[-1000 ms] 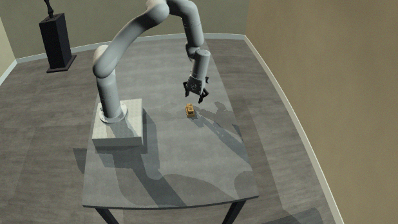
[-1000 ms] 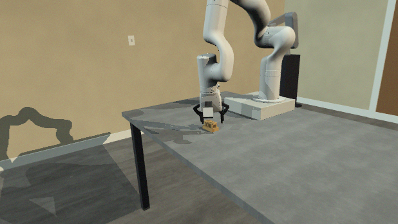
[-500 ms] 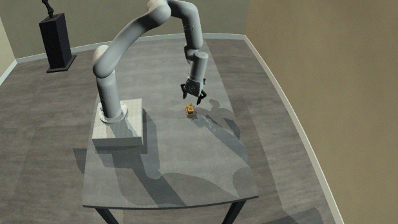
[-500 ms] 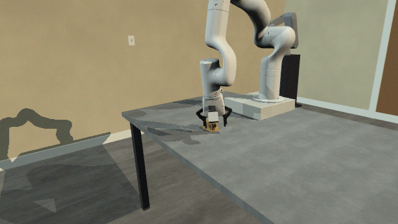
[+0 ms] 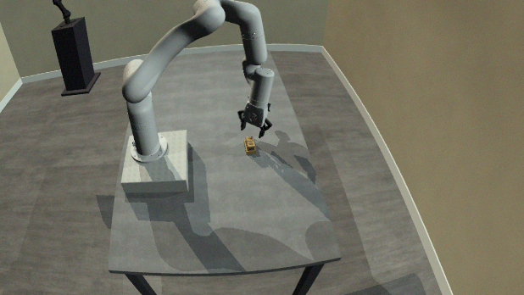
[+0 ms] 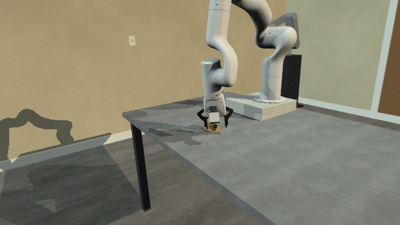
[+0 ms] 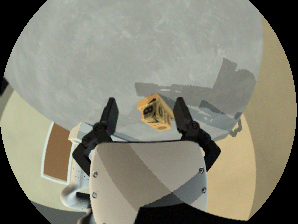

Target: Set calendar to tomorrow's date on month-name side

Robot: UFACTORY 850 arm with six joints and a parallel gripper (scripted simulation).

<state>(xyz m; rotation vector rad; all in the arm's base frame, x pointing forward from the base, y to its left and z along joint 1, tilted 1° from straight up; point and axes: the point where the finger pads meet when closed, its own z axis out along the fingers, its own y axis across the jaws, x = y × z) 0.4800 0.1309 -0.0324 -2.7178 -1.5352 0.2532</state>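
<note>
The calendar [image 5: 249,145] is a small orange-brown tray with its cubes, standing on the grey table near the far right side. It also shows in the exterior view, too small to read any digits, and in the wrist view. My gripper [image 5: 255,125] hangs open and empty just above it, fingers pointing down. In the exterior view my gripper [image 6: 215,122] straddles the calendar from above. In the wrist view my gripper [image 7: 146,104] has one finger on each side of the calendar, apart from it.
The arm's base block [image 5: 158,163] stands on the table's left side. The table's right edge [image 5: 309,161] runs close beyond the calendar. A dark pedestal [image 5: 74,57] stands on the floor at the back left.
</note>
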